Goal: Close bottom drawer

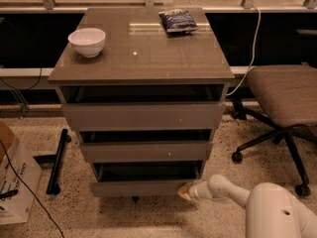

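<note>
The bottom drawer [141, 187] is the lowest and narrowest of three grey-brown handleless fronts in the cabinet [143, 110]. It stands pulled out a little, with a dark gap above its front. My gripper [185, 191] is at the end of the white arm [223, 190] coming from the lower right. It touches the right end of the bottom drawer's front, just above the floor.
A white bowl [87, 41] and a blue snack bag [177, 20] lie on the cabinet top. An office chair [282, 103] stands to the right. A cardboard box [12, 175] and a black bar [57, 160] lie on the floor at left.
</note>
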Tool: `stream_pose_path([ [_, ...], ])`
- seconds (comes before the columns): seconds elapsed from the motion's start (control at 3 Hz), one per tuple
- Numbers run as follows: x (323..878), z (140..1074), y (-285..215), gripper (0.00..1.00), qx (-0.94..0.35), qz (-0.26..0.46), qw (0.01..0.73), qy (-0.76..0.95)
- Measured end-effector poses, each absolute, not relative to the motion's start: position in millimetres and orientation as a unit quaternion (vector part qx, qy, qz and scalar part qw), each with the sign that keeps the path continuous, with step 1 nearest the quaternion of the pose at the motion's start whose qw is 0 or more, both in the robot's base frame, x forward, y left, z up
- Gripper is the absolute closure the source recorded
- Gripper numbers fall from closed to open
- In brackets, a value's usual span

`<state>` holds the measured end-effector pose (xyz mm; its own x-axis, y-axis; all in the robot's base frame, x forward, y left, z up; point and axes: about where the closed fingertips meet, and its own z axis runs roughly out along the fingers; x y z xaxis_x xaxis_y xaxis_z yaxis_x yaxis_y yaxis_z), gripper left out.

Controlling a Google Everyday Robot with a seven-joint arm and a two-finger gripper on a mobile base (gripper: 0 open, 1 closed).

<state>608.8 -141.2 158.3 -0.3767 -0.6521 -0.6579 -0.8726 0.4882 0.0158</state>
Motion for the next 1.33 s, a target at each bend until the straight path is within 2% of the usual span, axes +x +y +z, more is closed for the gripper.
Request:
stream_pose_path([
  [0.67, 653, 183, -145, 0.5, -0.491, 0.113, 0.357, 0.787],
  [1.33, 651, 180, -140, 0.04, -0.492, 0.117, 0.355, 0.786],
])
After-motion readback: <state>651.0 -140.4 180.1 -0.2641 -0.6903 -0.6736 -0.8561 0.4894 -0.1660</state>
